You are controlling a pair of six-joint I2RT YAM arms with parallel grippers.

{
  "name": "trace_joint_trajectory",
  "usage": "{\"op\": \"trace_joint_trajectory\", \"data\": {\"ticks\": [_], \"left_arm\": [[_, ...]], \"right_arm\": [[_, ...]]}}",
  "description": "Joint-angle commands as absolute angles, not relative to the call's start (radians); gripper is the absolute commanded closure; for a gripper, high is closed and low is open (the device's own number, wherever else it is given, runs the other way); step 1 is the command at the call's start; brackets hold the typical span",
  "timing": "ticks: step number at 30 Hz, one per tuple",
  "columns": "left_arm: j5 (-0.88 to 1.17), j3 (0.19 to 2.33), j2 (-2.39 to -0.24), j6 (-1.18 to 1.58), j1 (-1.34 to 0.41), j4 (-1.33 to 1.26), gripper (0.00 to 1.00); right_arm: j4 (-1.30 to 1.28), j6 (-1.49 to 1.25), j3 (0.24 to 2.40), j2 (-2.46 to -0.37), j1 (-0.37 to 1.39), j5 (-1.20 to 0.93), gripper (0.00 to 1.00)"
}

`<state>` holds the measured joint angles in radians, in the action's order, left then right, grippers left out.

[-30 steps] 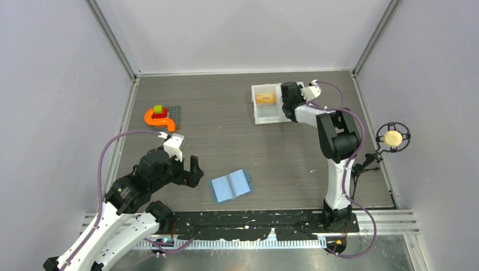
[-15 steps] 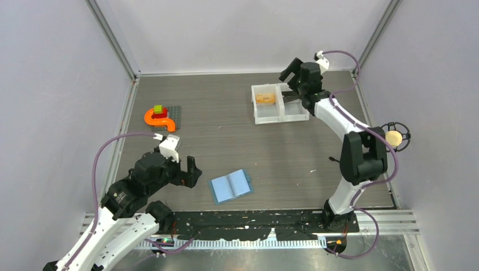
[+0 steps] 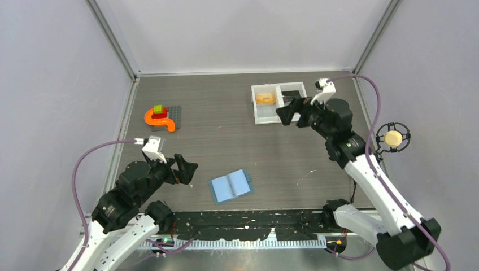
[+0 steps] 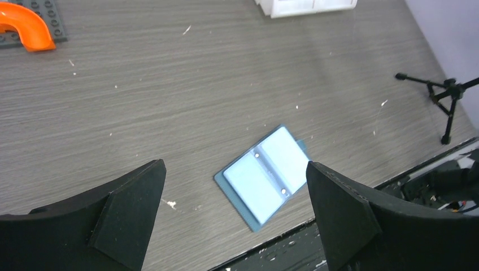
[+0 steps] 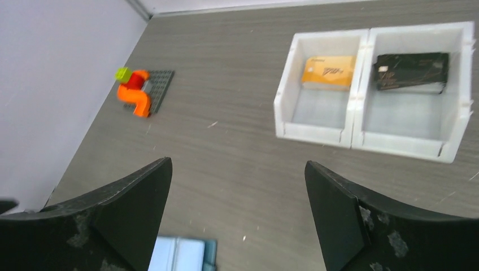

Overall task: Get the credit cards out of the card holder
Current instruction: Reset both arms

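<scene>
The card holder [image 3: 230,186] lies open and flat near the table's front edge, light blue, with nothing showing in its pockets [image 4: 265,175]. Its corner also shows in the right wrist view [image 5: 181,254]. Both credit cards lie in the white tray [image 3: 265,117]: the orange one [image 5: 329,70] in the left compartment, the black one [image 5: 411,70] in the right. My right gripper [image 3: 289,110] hovers open and empty just in front of the tray [image 5: 238,162]. My left gripper [image 3: 185,172] stands open and empty to the left of the card holder [image 4: 234,164].
An orange curved toy piece [image 3: 158,117] sits on a grey baseplate at the left. A round microphone on a small tripod [image 3: 393,137] stands at the right edge. Grey walls close in the left, back and right sides.
My right gripper opened over the tray's right compartment, left the black card there, then swung up and back toward the near side. My left arm drew back slightly.
</scene>
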<state>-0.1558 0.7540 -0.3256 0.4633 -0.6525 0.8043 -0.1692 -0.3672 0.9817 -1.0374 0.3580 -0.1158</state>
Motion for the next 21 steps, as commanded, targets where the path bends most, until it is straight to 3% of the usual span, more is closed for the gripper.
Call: {"op": "trace_joint_trajectory", "data": {"ticks": [1,10,21], "left_arm": [[-0.183,0.746,-0.301,0.507,-0.649,0.694,0.0],[-0.203,0.718,-0.266,0.519,-0.648,0.656,0.0],[-0.228,0.695,-0.23,0.517,-0.648,0.646,0.0]], "right_arm": [[-0.176,-0.371,0.862,-0.89,0.362,-0.312,0.04],[-0.13,-0.43,0.674,-0.657,0.364,-0.422,0.05],[-0.102,-0.446,0.644,-0.629,0.364,-0.433,0.05]]}}
